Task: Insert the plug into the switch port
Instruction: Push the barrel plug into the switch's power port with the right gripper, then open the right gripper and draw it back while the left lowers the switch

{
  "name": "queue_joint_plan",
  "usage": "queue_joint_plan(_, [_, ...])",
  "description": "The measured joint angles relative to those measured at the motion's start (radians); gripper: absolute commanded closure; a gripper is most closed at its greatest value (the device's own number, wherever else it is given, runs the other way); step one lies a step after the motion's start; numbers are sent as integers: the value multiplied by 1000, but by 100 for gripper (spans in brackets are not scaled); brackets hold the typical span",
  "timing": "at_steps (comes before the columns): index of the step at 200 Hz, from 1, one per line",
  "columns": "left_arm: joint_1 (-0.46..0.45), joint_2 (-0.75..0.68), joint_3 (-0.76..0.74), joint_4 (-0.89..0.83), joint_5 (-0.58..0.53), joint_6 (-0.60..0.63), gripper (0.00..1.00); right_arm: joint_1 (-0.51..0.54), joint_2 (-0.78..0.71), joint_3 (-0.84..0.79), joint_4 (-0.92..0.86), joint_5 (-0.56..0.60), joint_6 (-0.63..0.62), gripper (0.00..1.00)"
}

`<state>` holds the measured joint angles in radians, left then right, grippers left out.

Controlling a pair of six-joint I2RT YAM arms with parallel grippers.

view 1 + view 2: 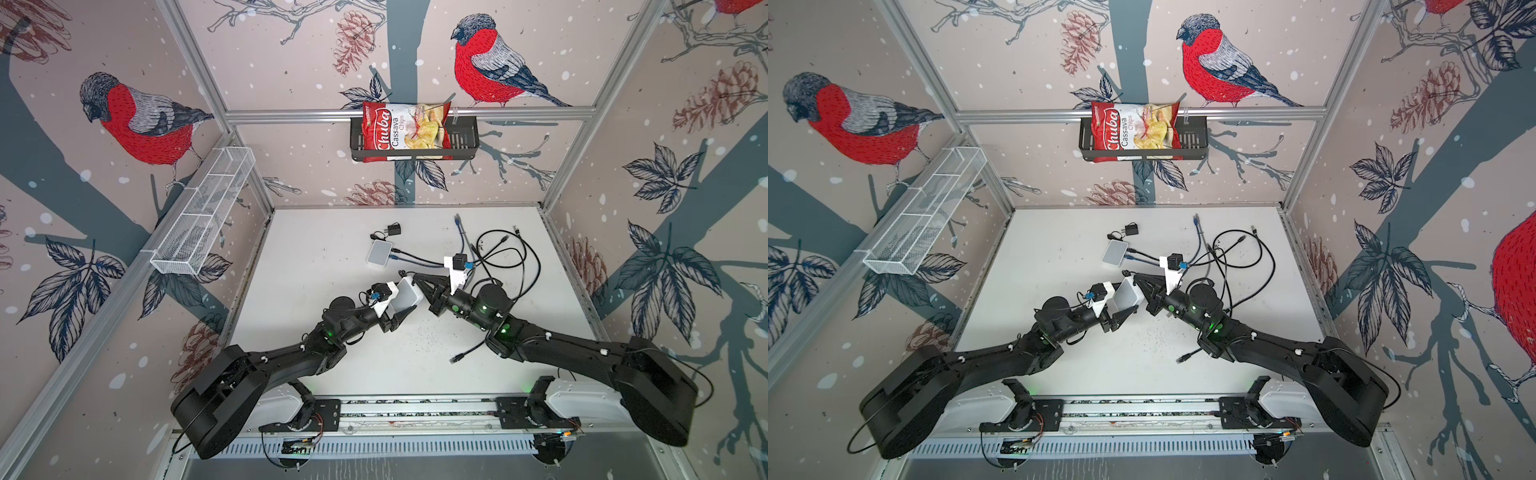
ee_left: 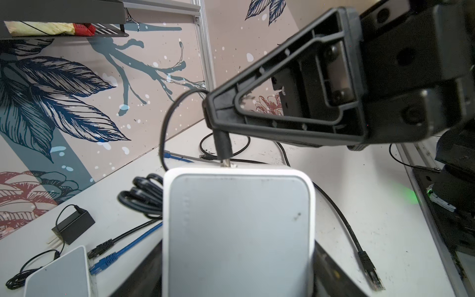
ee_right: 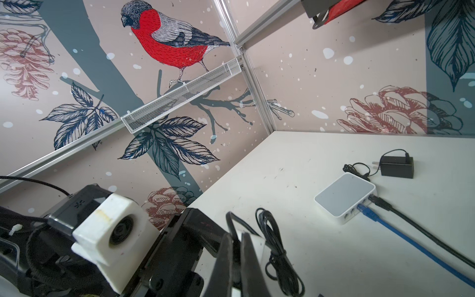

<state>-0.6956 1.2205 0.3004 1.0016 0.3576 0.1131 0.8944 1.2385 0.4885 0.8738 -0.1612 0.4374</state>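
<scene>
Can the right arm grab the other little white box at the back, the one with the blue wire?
Probably not now. The right gripper is shut on a black plug at the held switch. The far switch sits unblocked.

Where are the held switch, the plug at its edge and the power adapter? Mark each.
held switch (image 2: 239,226), left wrist view, grey top face.
plug (image 2: 223,146), left wrist view, black barrel.
power adapter (image 3: 397,167), right wrist view, black body.

Mid-bench (image 1: 332,365), the left gripper (image 1: 401,309) holds a switch (image 1: 405,296) off the surface, with the right gripper (image 1: 417,286) and its plug (image 2: 223,146) touching its 1 o'clock edge. A second switch (image 1: 379,252) lies at 11 o'clock from them, an adapter (image 1: 393,229) behind it. Loose cables (image 1: 505,253) lie at 2 o'clock.
</scene>
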Motion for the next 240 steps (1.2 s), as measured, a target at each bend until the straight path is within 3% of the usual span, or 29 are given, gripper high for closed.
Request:
queue_joint_plan(51, [3, -20, -7, 4, -10, 8, 95, 3, -22, -14, 6, 0, 6, 100])
queue_joint_plan(145, [12, -29, 6, -47, -48, 5, 95, 23, 71, 43, 0, 33, -19, 99])
queue_joint_plan(179, [13, -32, 26, -84, -97, 7, 95, 6, 85, 99, -67, 35, -19, 90])
queue_joint_plan(240, [16, -29, 86, -209, -186, -39, 95, -87, 105, 249, -358, -83, -73, 69])
